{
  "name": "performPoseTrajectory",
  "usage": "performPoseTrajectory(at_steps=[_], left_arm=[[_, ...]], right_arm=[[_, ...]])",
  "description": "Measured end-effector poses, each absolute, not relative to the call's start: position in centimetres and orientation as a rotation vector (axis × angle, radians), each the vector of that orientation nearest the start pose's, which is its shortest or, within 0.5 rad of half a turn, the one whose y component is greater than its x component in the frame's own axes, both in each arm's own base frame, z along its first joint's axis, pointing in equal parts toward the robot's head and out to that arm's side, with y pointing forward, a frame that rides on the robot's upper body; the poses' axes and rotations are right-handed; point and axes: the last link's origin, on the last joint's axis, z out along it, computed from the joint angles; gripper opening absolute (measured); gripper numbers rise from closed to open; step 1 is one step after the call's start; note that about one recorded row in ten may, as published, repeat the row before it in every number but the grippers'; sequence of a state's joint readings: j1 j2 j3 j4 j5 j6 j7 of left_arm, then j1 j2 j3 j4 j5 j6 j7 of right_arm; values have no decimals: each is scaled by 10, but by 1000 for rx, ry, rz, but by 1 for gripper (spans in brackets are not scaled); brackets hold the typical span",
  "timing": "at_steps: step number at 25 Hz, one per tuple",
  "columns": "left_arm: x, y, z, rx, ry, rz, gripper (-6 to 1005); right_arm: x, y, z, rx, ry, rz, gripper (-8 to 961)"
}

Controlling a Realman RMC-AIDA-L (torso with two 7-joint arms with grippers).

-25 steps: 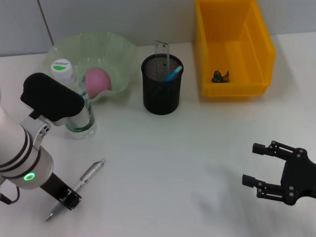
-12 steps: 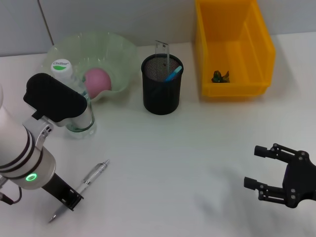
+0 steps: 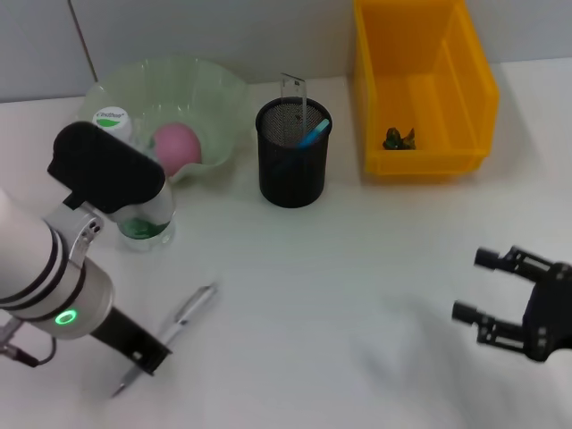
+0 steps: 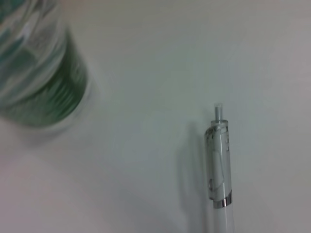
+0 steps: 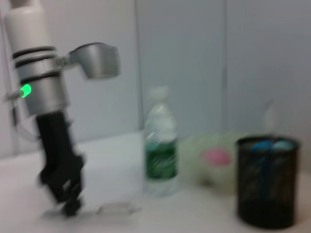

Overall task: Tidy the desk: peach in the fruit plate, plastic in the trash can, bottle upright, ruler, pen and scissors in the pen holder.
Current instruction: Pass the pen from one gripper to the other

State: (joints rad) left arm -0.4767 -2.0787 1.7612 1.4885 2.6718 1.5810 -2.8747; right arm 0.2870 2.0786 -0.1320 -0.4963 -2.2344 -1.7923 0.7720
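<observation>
My left gripper (image 3: 148, 358) is at the front left and is shut on a clear pen (image 3: 184, 315), which slants up to the right a little above the table. The left wrist view shows the pen's clear barrel (image 4: 217, 162) with its shadow beside it. The bottle (image 3: 134, 192) stands upright behind my left arm. The pink peach (image 3: 175, 144) lies in the green fruit plate (image 3: 214, 94). The black mesh pen holder (image 3: 293, 170) holds a clear ruler (image 3: 295, 89) and a blue-handled item (image 3: 315, 133). My right gripper (image 3: 476, 286) is open and empty at the front right.
A yellow bin (image 3: 465, 71) stands at the back right with a scrap of plastic (image 3: 399, 138) inside. In the right wrist view the left arm (image 5: 53, 141), the bottle (image 5: 159, 145) and the pen holder (image 5: 266, 182) stand in a row.
My left gripper has moved right with the pen, which has shifted with it. My right gripper has barely moved.
</observation>
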Motion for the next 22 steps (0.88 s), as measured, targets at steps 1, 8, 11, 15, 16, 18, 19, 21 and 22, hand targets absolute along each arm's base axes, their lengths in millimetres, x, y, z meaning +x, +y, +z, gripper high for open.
performPoseTrajectory(at_steps=[1,8,11,15,16,18,19,21,22], left_arm=[[-181,299,-43,-2533,-978,727,139],[-146,295,-44,-2635,-824,493,140],[-138,294,-46,-2660,-776,438,140],[-102,294,-54,-2728,-487,160,140],[-99,294,-54,-2733,-455,126,140],[-93,296,-55,-2742,-391,61,140],[-91,297,-55,-2745,-365,31,140],[-88,299,-54,-2737,-325,-42,140],[-88,300,-54,-2733,-309,-70,139]], right_arm=[[346,218,19,-2356,432,859,790],[339,211,35,-2158,461,1061,790],[333,206,44,-2098,533,1215,790],[328,204,48,-2086,552,1295,790],[325,203,49,-2084,557,1337,790],[323,203,50,-2085,559,1358,790],[321,203,49,-2075,566,1389,790],[320,202,48,-2063,572,1409,790],[319,202,47,-2049,578,1426,790]])
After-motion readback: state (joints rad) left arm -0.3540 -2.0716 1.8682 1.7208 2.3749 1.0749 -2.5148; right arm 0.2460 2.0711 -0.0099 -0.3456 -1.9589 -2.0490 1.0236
